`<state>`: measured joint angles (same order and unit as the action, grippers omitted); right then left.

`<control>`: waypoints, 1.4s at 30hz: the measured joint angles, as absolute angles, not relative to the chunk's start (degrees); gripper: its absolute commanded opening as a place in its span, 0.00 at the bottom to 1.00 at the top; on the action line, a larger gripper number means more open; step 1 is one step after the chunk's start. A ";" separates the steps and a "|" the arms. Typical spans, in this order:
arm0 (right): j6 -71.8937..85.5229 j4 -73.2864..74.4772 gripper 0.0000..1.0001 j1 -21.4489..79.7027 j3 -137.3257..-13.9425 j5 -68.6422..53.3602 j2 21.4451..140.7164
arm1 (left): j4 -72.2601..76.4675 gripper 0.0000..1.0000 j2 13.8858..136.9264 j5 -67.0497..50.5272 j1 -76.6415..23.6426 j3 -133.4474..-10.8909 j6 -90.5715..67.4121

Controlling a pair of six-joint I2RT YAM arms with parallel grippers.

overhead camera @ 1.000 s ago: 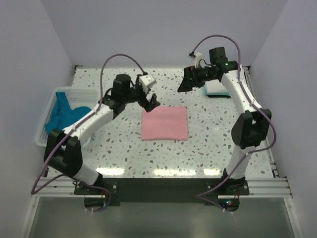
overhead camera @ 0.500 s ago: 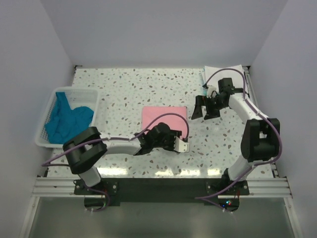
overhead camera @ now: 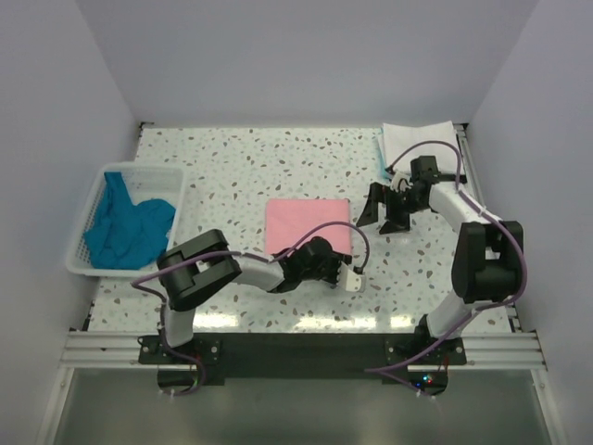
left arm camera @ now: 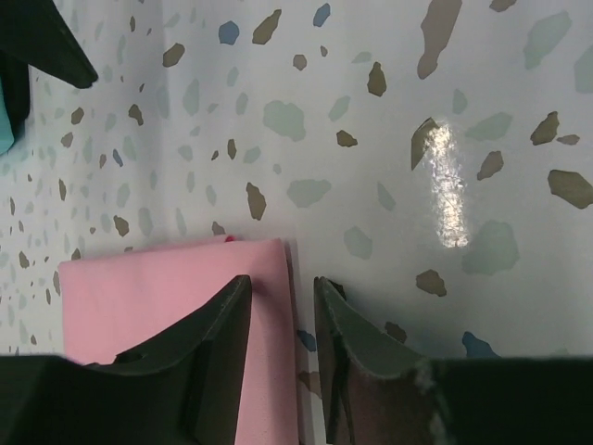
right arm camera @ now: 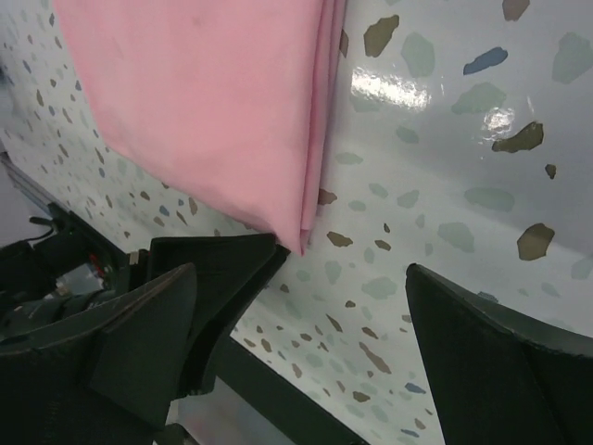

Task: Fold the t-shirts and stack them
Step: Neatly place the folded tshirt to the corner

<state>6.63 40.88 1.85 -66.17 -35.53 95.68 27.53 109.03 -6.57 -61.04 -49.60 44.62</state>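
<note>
Pink t-shirt [overhead camera: 306, 219] folded, unstacked; teal t-shirts [overhead camera: 125, 227] unfolded in basket [overhead camera: 144, 171]; left gripper [left arm camera: 281, 287] straddling pink edge, grip unclear; right gripper [right arm camera: 299, 274] wide apart

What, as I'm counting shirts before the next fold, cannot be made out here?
- Left wrist view: whether the left gripper touches the pink t-shirt; no depth cue.
- Top view: how many shirts the far-right stack holds; the right arm and cable cover its front.
- Top view: the teal shirts in the basket are bunched, count unclear.
</note>
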 measured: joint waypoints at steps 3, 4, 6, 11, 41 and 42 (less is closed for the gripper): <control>10.66 39.27 0.99 1.74 -64.23 -36.36 97.34 | 28.34 0.30 109.71 -7.14 -60.75 -49.67 45.04; 11.94 38.57 0.99 1.74 -63.64 -36.60 98.13 | 28.32 0.26 109.84 -7.51 -60.64 -49.69 45.15; 14.44 37.36 0.99 1.74 -62.63 -36.77 99.74 | 28.03 0.09 110.37 -8.25 -60.29 -50.30 44.99; 20.12 34.30 0.99 1.74 -61.47 -37.06 103.55 | 24.84 0.00 111.85 -11.57 -57.56 -53.93 43.83; 49.04 8.78 0.40 10.74 -66.22 -49.71 118.58 | 15.55 0.00 104.12 -21.34 -51.42 -57.69 38.65; 48.97 8.51 0.28 10.90 -66.22 -48.38 118.85 | 15.46 0.02 104.12 -21.34 -51.42 -57.69 38.50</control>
